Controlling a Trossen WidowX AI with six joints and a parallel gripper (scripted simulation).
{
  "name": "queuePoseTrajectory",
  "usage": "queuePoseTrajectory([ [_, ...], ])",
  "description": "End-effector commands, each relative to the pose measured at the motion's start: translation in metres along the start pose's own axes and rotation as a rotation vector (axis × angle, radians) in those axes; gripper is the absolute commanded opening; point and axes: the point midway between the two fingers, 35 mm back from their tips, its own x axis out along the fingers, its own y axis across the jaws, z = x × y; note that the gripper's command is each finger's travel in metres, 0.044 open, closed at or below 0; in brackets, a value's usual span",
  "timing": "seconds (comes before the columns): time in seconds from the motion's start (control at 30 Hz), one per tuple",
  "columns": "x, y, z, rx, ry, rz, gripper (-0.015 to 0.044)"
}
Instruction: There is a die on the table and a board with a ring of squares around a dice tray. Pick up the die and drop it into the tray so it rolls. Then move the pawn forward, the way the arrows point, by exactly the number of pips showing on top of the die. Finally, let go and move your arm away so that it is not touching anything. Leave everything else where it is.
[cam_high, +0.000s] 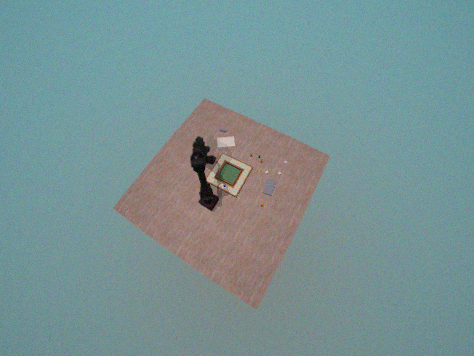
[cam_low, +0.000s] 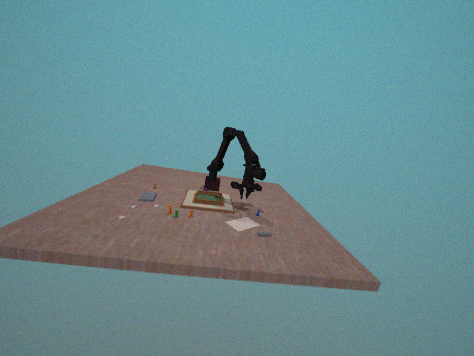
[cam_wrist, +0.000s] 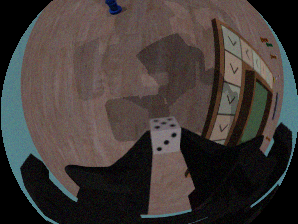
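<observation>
My gripper (cam_low: 244, 195) (cam_wrist: 164, 133) is shut on the white die (cam_wrist: 165, 135). In the wrist view the die sits between the fingertips, five pips on its upper face and three on the face toward the camera. In the exterior view the gripper hangs above the table, beside the board (cam_high: 245, 173) (cam_low: 210, 208) (cam_wrist: 232, 67). The green-floored tray (cam_high: 230, 173) (cam_low: 208, 198) (cam_wrist: 254, 107) is in the board's middle. A small purple-blue pawn (cam_high: 225, 186) (cam_low: 206, 189) stands on the board's side nearest the arm base. Arrows show on the squares in the wrist view.
A blue figure (cam_low: 258, 213) (cam_wrist: 113, 6) stands off the board. A white sheet (cam_high: 226, 142) (cam_low: 242, 223) and a small blue-grey block (cam_high: 223, 130) (cam_low: 264, 234) lie nearby. Orange and green (cam_high: 259, 156) (cam_low: 176, 214) figures and a grey slab (cam_high: 269, 187) (cam_low: 148, 197) are across the board.
</observation>
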Motion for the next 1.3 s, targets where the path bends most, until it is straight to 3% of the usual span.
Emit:
queuePoseTrajectory([
  [0.0, -0.03, 0.001, 0.003, -0.006, -0.015, 0.019, 0.0],
  [0.33, -0.098, -0.01, -0.002, 0.003, -0.026, 0.014, 0.0],
  [1.27, -0.07, -0.141, 0.004, 0.124, -0.023, 0.003, 0.0],
])
